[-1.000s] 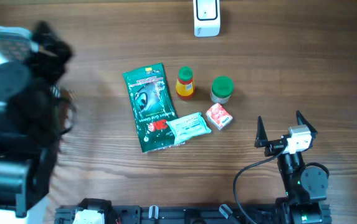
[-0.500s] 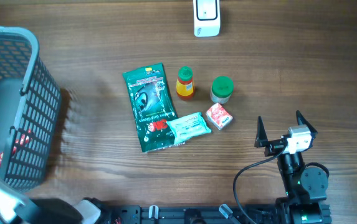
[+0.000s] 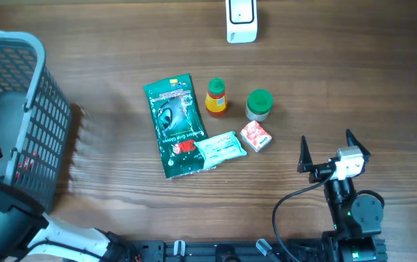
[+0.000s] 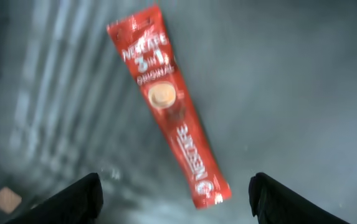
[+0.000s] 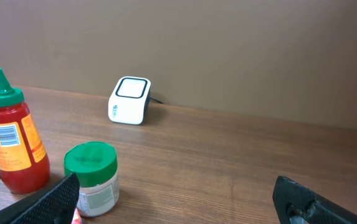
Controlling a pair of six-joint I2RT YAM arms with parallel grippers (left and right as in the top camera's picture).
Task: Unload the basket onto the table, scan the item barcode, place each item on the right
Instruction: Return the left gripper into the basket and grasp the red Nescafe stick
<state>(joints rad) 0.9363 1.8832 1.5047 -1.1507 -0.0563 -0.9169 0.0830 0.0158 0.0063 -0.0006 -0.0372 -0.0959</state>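
Once blurred over the basket (image 3: 48,109) at the desk's left edge, now lowered over it. Left gripper (image 4: 177,183) wide, holding nothing above the red sachet (image 4: 169,106) on the basket floor; right gripper (image 3: 326,138) agape, empty. Likely scanned and binned.

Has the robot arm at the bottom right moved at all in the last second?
No. In the overhead view the right gripper sits where it was, just right of the small red box and below the green-lidded jar, jaws spread as before.
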